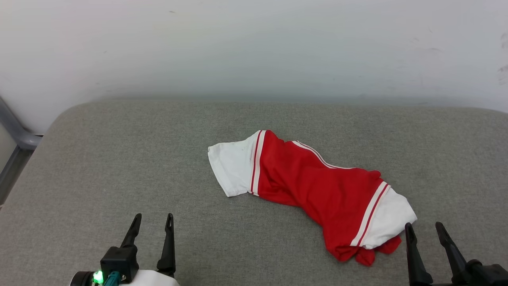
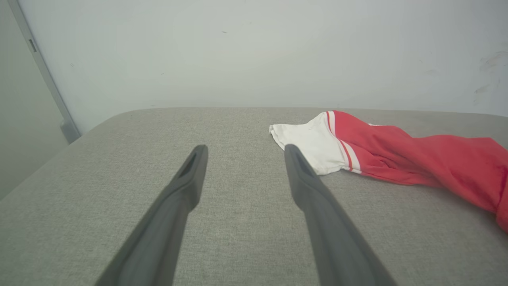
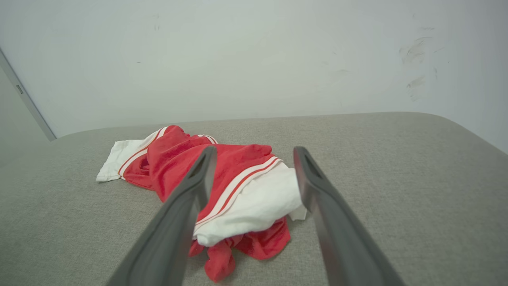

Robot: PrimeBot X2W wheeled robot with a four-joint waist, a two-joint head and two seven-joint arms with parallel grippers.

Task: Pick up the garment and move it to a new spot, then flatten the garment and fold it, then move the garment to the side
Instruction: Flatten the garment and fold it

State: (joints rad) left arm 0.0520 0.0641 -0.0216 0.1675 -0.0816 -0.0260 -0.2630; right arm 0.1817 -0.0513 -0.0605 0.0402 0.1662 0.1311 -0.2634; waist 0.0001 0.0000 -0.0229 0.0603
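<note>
The garment, a red shirt with white sleeves and red-and-white striped trim, lies bunched in a slanted strip on the grey padded surface. One white sleeve points left, the other lies at the lower right. My left gripper is open near the front edge, well left of the shirt. In the left wrist view the left gripper is empty, with the garment off to its right. My right gripper is open just right of the lower sleeve. From the right wrist, the right gripper frames the garment without holding it.
A pale wall rises behind the surface. A grey metal frame stands at the far left edge. The padded surface has rounded corners and open room to the left and behind the shirt.
</note>
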